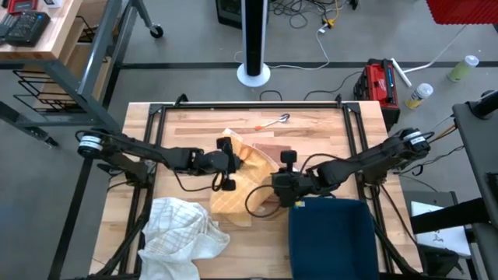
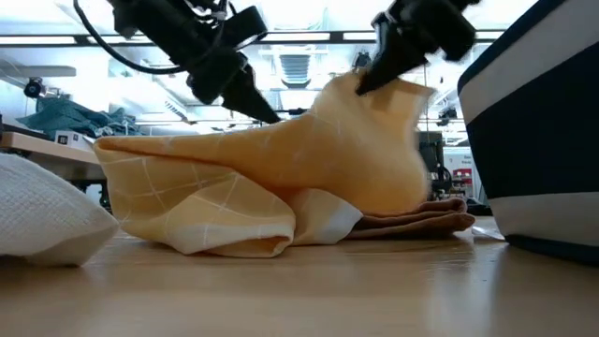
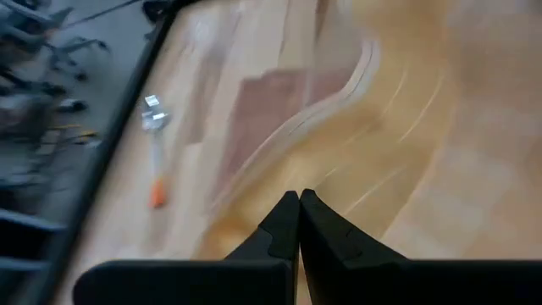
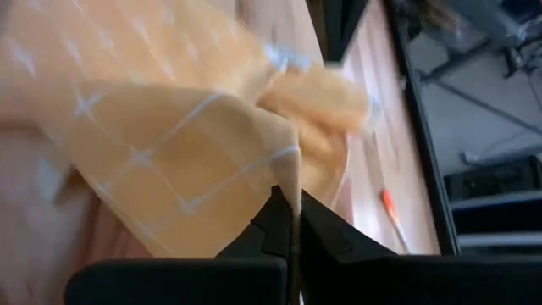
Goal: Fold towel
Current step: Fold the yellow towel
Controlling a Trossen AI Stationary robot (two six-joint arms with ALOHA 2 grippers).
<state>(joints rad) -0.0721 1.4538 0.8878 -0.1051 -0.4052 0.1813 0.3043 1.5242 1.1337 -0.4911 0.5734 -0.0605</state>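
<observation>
A yellow towel (image 1: pixel 233 190) with thin white check lines lies bunched at the table's middle, raised into a tent (image 2: pixel 309 159). Its lower folds rest on the table and on a folded brown towel (image 1: pixel 268 148). My left gripper (image 1: pixel 231 161) is shut on the towel's left part, and my right gripper (image 1: pixel 274 185) is shut on its right part. In the low view the left gripper (image 2: pixel 271 117) meets the towel lower than the right gripper (image 2: pixel 360 86). My left gripper pinches the yellow towel's cloth (image 3: pixel 298 188) between its two fingertips, slanting down from the table's left. One layer or several, I cannot tell. The cloth rises to the fingers and slopes down to the table on the left. My right gripper pinches an edge of the yellow towel (image 4: pixel 292 182) near a corner, between its two fingers, slanting down from the table's right. That part (image 2: pixel 374 94) is the towel's highest. The cloth hangs below the fingers, its lower end on the brown towel.
A crumpled white towel (image 1: pixel 183 229) lies at the near left. A dark blue open bin (image 1: pixel 334 233) sits at the near right, close to the right arm. A small orange-handled tool (image 1: pixel 272 122) lies near the far edge. Bare wood shows at the far left.
</observation>
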